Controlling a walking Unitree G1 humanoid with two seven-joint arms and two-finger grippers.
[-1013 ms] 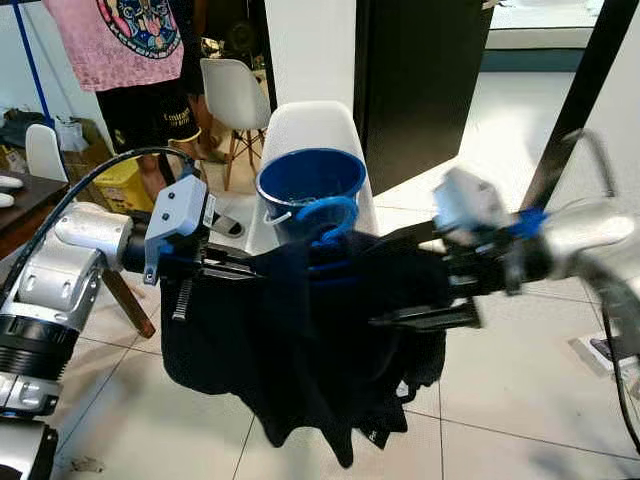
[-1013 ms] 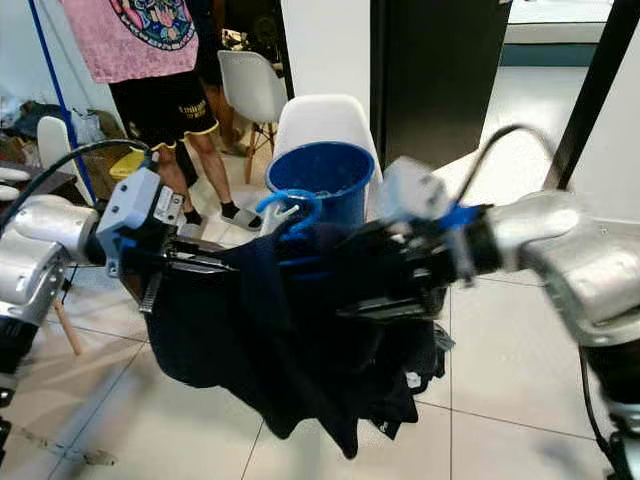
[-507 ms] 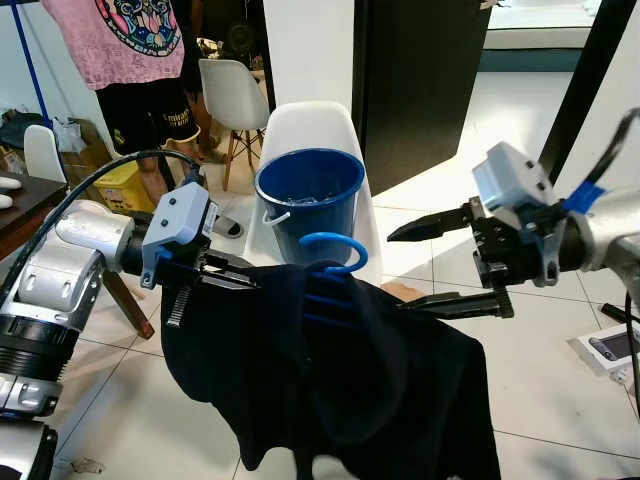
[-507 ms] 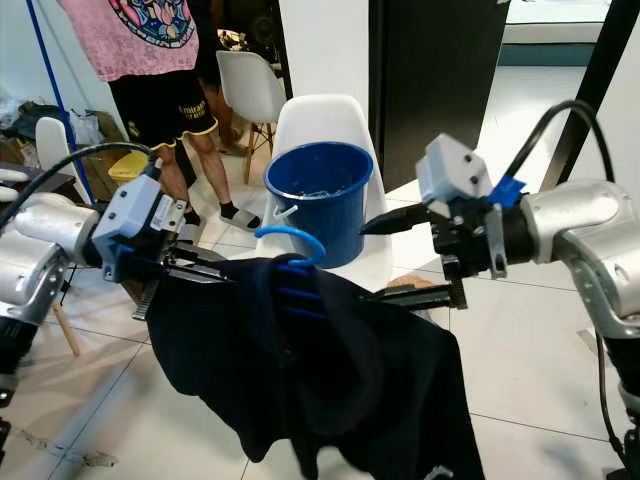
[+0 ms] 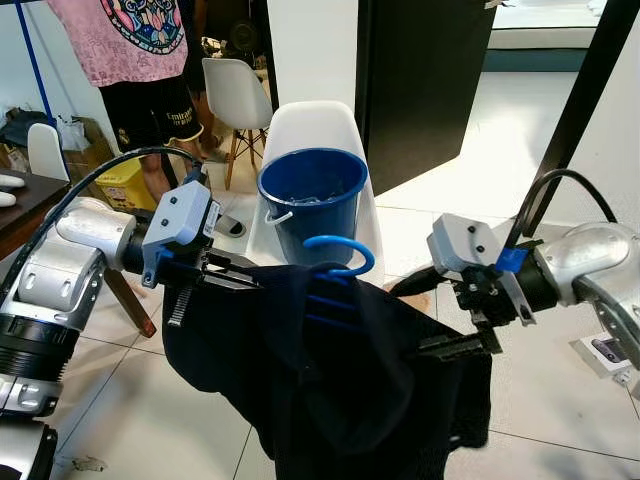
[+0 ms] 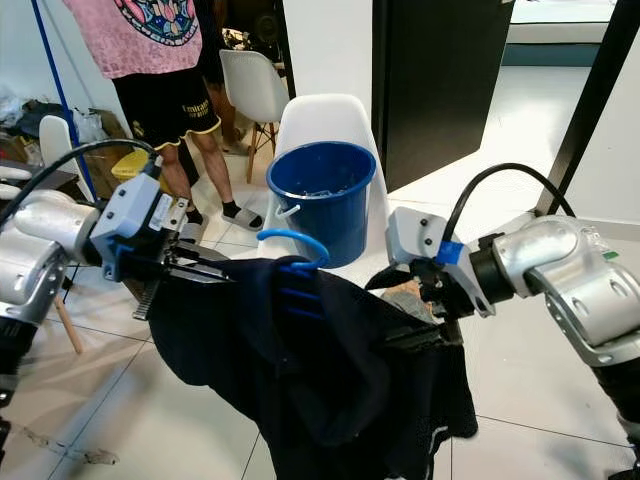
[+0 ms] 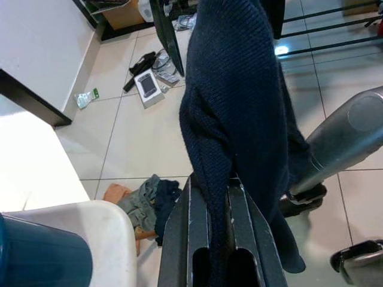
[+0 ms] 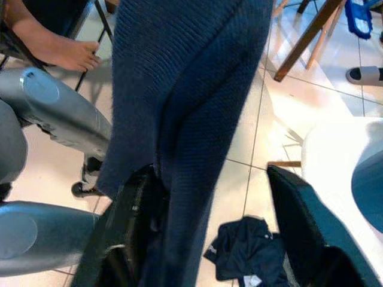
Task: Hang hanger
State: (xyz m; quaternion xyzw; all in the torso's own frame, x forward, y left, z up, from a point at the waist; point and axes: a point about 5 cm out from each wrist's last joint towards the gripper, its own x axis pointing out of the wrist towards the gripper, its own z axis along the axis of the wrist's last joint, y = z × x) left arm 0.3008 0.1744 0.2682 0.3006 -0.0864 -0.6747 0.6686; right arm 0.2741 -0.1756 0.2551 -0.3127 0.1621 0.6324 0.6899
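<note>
Person [image 5: 140, 50] in a pink shirt stands well behind and left of the bucket [image 5: 312, 195], beside a small white chair [image 5: 232, 95]. Left gripper [image 5: 235, 275] sits left of the bucket, fingers clamped on the dark sweater's [image 5: 330, 380] shoulder. Blue hanger [image 5: 335, 262] sits inside the sweater's neck, its hook poking up just in front of the bucket, which stands on a white chair [image 5: 315, 125]. Right gripper [image 5: 455, 320], right of the bucket, has its fingers spread wide with one side of the sweater running between them, not pinched. Judgement: close the right fingers on that shoulder before lifting, keep both ends level so the hook stays upright and free.
</note>
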